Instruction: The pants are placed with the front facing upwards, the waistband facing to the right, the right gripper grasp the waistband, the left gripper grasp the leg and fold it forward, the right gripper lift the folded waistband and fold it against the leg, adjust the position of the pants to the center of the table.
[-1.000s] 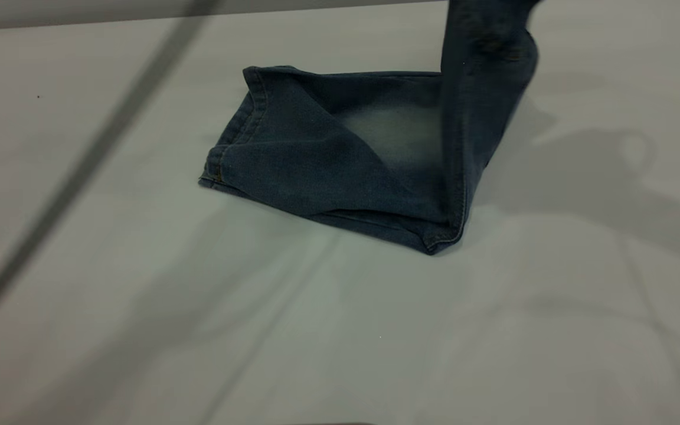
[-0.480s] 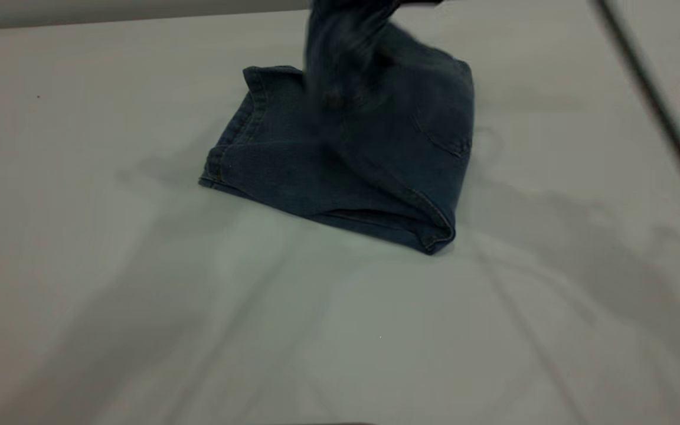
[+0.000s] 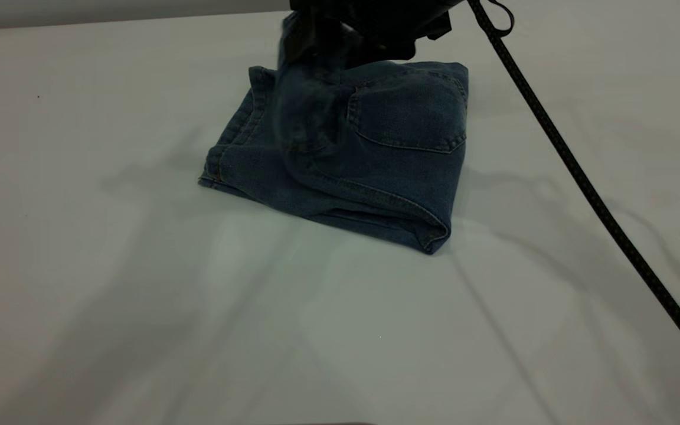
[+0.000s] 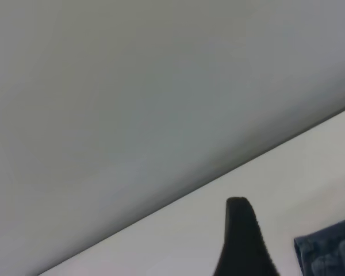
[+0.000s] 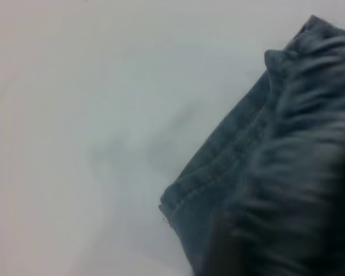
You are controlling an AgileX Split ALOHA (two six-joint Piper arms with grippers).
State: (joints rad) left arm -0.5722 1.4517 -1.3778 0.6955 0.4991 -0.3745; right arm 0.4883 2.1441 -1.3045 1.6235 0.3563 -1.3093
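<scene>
The pants point(image 3: 340, 159) lie folded on the counter point(image 3: 110, 283), toward its far edge and about midway between its left and right edges. The upper layer is laid over the legs with a back patch pocket point(image 3: 408, 115) facing up; the leg hem point(image 3: 231, 139) points toward the left edge of the counter, and the fold point(image 3: 455, 153) runs along the side nearer the right edge. The right gripper point(image 3: 316, 50) comes in from above at the far edge of the counter, its dark body low over the far side of the pants. A strip of denim, blurred in the exterior view, rises from the upper layer to this gripper, so the jaws appear to pinch the waistband point(image 3: 307, 103); the jaw tips themselves are hidden by cloth. A black cable point(image 3: 582, 183) runs from the gripper body down toward the near right corner of the counter. In the right wrist view the hem point(image 5: 218, 178) and blurred, gathered denim fill the frame beside bare counter. The left gripper point(image 4: 241, 241) is outside the exterior view; its wrist view shows one dark jaw, bare counter and a small corner of denim point(image 4: 330, 253). Whether its jaws are spread or pressed together cannot be determined.
</scene>
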